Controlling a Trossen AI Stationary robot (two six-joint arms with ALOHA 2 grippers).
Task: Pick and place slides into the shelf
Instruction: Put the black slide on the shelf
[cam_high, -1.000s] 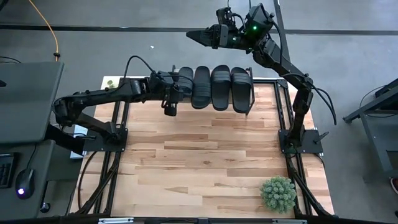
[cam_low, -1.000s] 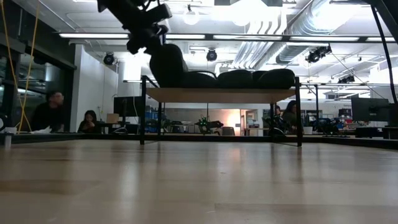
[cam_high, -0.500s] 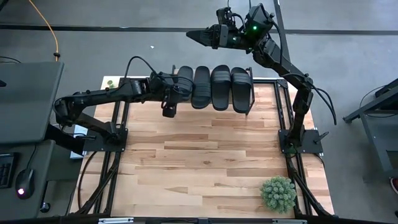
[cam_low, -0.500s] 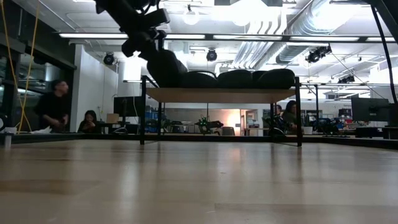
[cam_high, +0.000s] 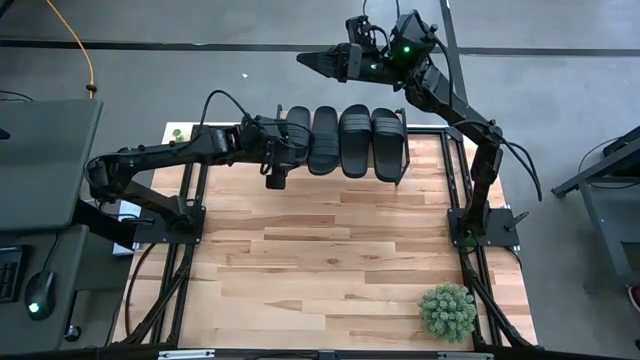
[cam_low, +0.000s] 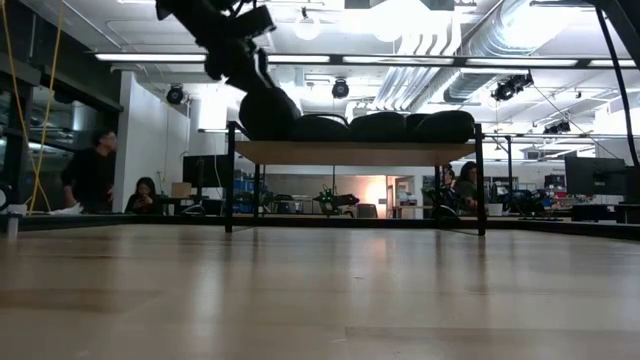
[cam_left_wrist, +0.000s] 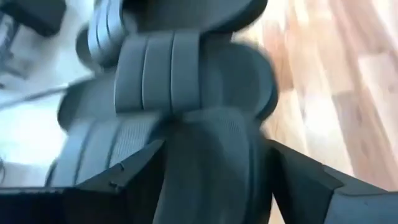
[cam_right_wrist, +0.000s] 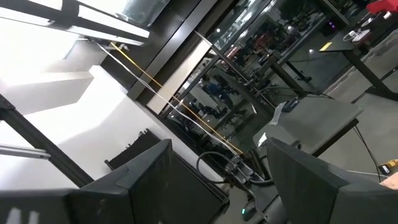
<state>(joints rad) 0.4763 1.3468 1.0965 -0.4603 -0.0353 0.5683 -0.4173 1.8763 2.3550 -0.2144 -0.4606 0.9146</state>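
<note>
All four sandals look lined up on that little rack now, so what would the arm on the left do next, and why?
Probably pull the left hand straight back from the leftmost slide. That sandal seems to rest on the shelf beside the other three, and in the left wrist view the fingers stand apart on either side of it, so backing away should leave the row undisturbed.

The high view looked straight down on the surface (cam_high: 330, 250); the low view faced level across it. Both shared the shelf (cam_low: 355, 152). The left wrist view sat close over the slides (cam_left_wrist: 186, 81).
</note>
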